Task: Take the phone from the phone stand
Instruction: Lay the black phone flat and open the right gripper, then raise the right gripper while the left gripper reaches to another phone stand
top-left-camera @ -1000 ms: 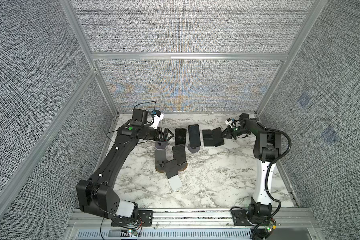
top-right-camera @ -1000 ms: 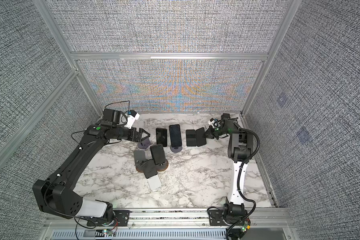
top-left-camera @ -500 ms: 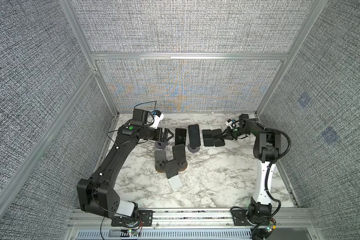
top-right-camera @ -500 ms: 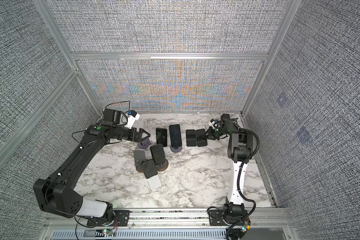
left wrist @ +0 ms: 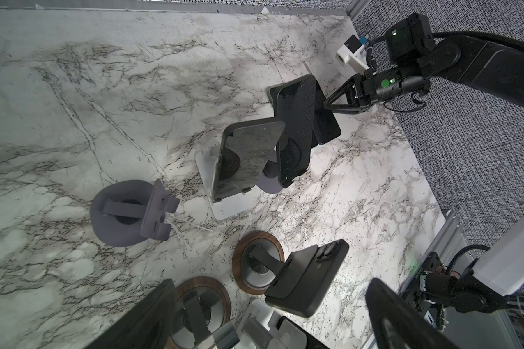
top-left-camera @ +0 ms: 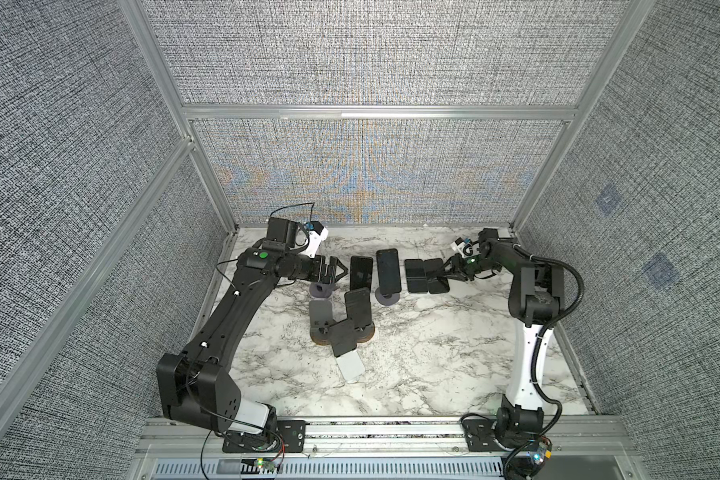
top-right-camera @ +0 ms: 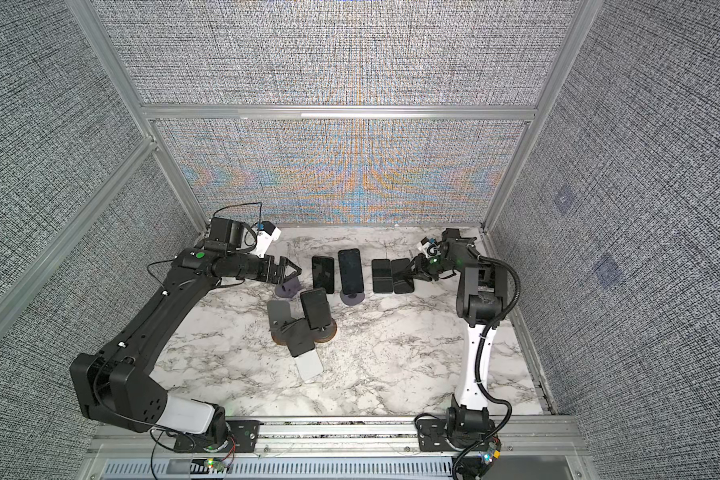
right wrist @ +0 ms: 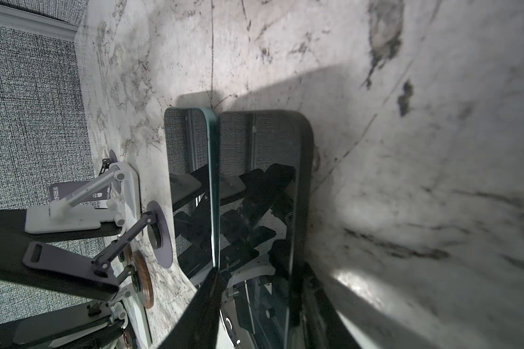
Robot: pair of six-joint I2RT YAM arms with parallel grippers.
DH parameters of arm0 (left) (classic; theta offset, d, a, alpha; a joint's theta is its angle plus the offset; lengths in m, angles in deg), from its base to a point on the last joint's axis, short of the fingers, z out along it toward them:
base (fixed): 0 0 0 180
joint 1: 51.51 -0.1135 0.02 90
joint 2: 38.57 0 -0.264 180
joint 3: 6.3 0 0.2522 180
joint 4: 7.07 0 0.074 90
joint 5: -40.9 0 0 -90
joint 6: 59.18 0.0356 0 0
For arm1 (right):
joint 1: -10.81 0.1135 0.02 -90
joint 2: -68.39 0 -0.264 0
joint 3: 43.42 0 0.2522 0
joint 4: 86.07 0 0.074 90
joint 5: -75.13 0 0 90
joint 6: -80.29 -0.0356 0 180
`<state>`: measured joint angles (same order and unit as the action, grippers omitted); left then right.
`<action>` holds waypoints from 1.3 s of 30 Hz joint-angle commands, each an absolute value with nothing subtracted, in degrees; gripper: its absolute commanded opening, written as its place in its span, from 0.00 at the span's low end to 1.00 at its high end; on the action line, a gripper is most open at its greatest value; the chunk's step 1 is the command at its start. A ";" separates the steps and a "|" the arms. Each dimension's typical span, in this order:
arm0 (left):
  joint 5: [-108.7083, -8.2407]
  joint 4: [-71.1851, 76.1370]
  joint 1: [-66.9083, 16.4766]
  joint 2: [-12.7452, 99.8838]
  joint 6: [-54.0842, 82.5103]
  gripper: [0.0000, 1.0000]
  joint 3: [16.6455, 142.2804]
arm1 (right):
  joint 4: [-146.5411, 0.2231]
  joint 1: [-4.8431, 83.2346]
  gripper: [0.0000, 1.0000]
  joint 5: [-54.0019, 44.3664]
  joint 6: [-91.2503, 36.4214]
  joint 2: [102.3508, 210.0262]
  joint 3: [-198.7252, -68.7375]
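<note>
Phone (top-left-camera: 360, 272) stood propped on its white stand (left wrist: 224, 208) at mid-frame in both top views, long axis running up the frame, just right of the wide-open left gripper (top-left-camera: 337, 272), seemingly the nearer arm. The right gripper (top-left-camera: 445, 272), jaws parted, hung over a flat phone (top-left-camera: 439, 286) farther right.

- My worktop (top-left-camera: 433, 353) is white marble with grey veins, speckled dark in places.
- Grey woven panels close me in: a back wall (top-left-camera: 371, 62) and side walls (top-left-camera: 59, 166).
- Aluminium frame bars (top-left-camera: 375, 112) join the panels.
- A metal rail (top-left-camera: 391, 428) runs along the near edge.
- A bright patch of light (right wrist: 360, 290) lies on the marble, with soft shadow beside it.
</note>
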<state>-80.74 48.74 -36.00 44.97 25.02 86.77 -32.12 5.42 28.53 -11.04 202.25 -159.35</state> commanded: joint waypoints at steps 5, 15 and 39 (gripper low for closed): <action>-81.63 47.81 -36.10 44.86 25.50 0.99 87.04 | -31.59 5.39 0.40 24.68 -11.96 201.07 -157.83; -81.06 47.39 -36.12 44.89 25.69 0.99 86.70 | -32.93 5.60 0.45 26.85 -13.92 200.76 -156.92; -70.89 48.69 -30.98 40.80 28.97 0.99 83.11 | -32.81 4.49 0.75 14.60 -9.96 173.85 -139.25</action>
<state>-74.93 48.76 -32.00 43.05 27.86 84.52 -32.74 4.46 16.24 -10.93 176.61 -141.23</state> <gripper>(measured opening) 0.986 0.747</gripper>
